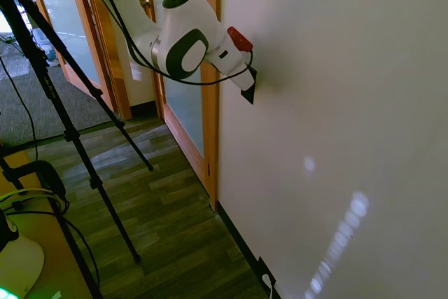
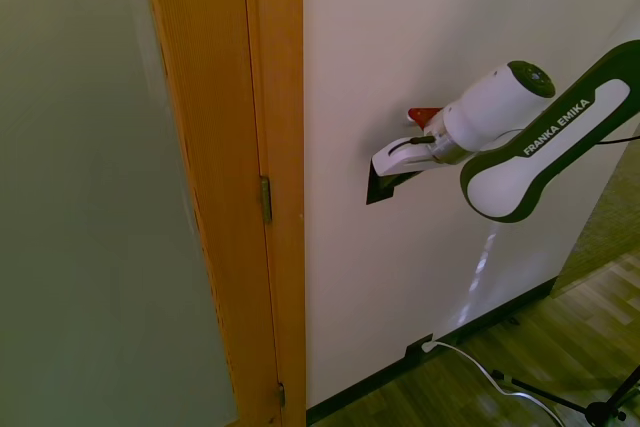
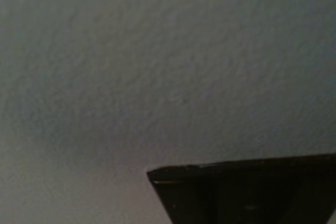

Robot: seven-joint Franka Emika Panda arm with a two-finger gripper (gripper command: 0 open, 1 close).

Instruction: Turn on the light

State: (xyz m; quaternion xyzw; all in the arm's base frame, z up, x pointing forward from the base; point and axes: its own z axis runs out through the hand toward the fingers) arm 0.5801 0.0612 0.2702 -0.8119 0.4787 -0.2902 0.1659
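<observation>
Pressed close to the white wall [image 1: 336, 103], the tool [image 1: 248, 92] points straight at the surface, and its dark tip seems to touch the wall or to stand just before it; I cannot tell which. Whether its fingers are apart or together I also cannot tell, because both outside views show only one dark wedge shape at the end of the white arm [image 1: 185, 40]. The switch [image 2: 378, 185] is a small black plate on the wall, just beside the wooden door frame [image 2: 270, 147]; in the second exterior view the tool [image 2: 395, 175] covers a part of it, so only its lower corner is clear. In the wrist view a dark flat shape [image 3: 247, 192] with a straight edge rises from the bottom, against the grainy wall [image 3: 157, 66]; what it is cannot be told from this picture alone. Low on the wall, at the dark skirting, sits a black socket plate [image 2: 417, 350] with a white plug [image 2: 432, 346] and a white cable running over the wooden floor [image 2: 590, 317]. A frosted glass door [image 2: 90, 197] fills the left of this view.
</observation>
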